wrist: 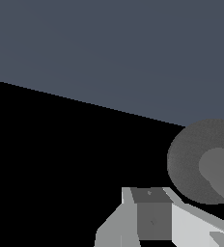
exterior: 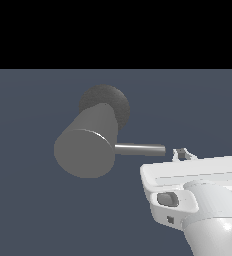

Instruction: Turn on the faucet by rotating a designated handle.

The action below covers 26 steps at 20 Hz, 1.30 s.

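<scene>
Faucet handle not yet touched, I'd judge: the approach step. Nearest me, the glossy white moulded gripper (exterior: pixel 184 153) shows only small fingertips; parted or closed, I cannot tell. Just beyond them lies the thin shiny metal rod handle (exterior: pixel 139 149), needing a sideways push. Farther, the matte grey cylindrical faucet (exterior: pixel 90 137).

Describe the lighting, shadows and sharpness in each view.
Exterior view: flat, even light with no cast shadows; a bright highlight runs along the handle and the rim of the faucet; edges are crisp, and a black band fills the top. Wrist view: the faucet's base looks grainy, a large black area is unlit, and the hand is cropped.
</scene>
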Each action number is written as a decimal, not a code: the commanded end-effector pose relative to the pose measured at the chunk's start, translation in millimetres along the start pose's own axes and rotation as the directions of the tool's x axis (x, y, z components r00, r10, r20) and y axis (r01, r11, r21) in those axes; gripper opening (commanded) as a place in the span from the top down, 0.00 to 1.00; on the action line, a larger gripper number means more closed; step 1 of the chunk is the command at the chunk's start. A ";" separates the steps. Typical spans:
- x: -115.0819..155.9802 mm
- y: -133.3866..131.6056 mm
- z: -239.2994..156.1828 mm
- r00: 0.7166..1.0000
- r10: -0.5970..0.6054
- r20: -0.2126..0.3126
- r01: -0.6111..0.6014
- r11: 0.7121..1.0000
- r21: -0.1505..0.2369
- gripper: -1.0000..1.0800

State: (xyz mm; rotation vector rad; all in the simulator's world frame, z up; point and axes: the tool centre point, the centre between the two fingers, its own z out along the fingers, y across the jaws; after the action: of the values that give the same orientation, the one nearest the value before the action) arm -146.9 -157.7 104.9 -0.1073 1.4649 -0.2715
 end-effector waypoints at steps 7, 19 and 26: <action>4.6 9.7 -6.3 0.998 0.055 -0.008 -0.055 0.998 0.015 1.00; -2.0 32.4 -3.8 0.985 0.168 -0.026 -0.168 0.986 0.004 1.00; 7.3 54.3 -11.9 0.975 0.212 -0.074 -0.213 0.977 -0.015 1.00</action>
State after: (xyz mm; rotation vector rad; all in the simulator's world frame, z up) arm -150.8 -111.4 87.8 0.0392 1.5258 -0.0976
